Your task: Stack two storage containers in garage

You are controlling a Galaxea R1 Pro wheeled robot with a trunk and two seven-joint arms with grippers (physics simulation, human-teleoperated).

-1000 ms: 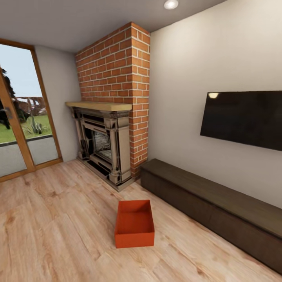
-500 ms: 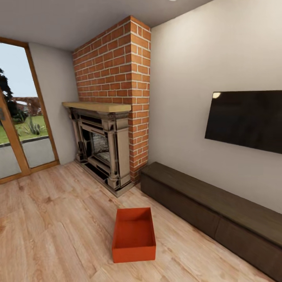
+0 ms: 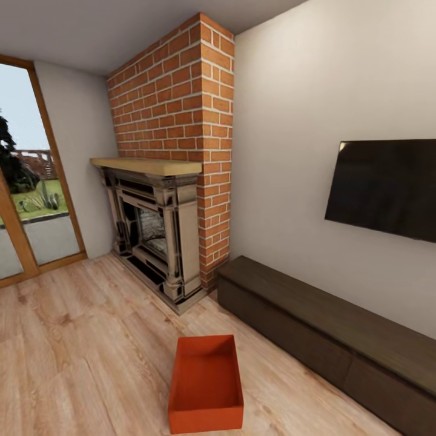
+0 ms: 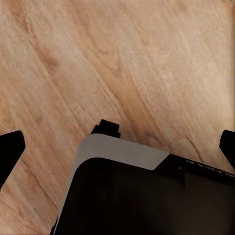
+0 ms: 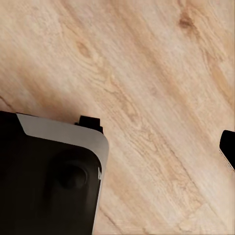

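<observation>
So we're in the living room, and one storage container point(image 3: 206, 383) is sitting on the light wood-plank flooring point(image 3: 79, 351) right at the bottom middle of the head view. It's an orange-red plastic bin, lidless, upright, open side up, nothing inside that I can see. Its near wall is almost at the lower edge of the picture. It sits out in the open, apart from everything else around it.

Behind it stands the red-brick fireplace point(image 3: 175, 121), with a pale wood mantel shelf point(image 3: 145, 165) and a dark-and-cream surround point(image 3: 157, 239) around the firebox. Off to the right of the bin, a long low dark-brown TV bench point(image 3: 327, 330) runs along the pale wall, and a black flat TV point(image 3: 384, 186) hangs on that wall above it. On the left side there's a wood-framed glass door point(image 3: 36, 200) with grass and greenery outside.

Left wrist view: the left pincer point(image 4: 117, 142) hangs over bare plank floor, with its dark fingertips point(image 4: 10, 147) way out at opposite edges of the picture, so it's spread wide and gripping nothing. A grey-and-black chunk of the robot's body point(image 4: 122, 191) takes up the lower part.

Right wrist view: a dark fingertip point(image 5: 227, 147) of the right pincer pokes in at one edge over the planks, and the other one is out of frame, so I honestly can't tell if it's released or clenched. More of the grey-and-black robot body point(image 5: 49, 171) shows in the corner there too.
</observation>
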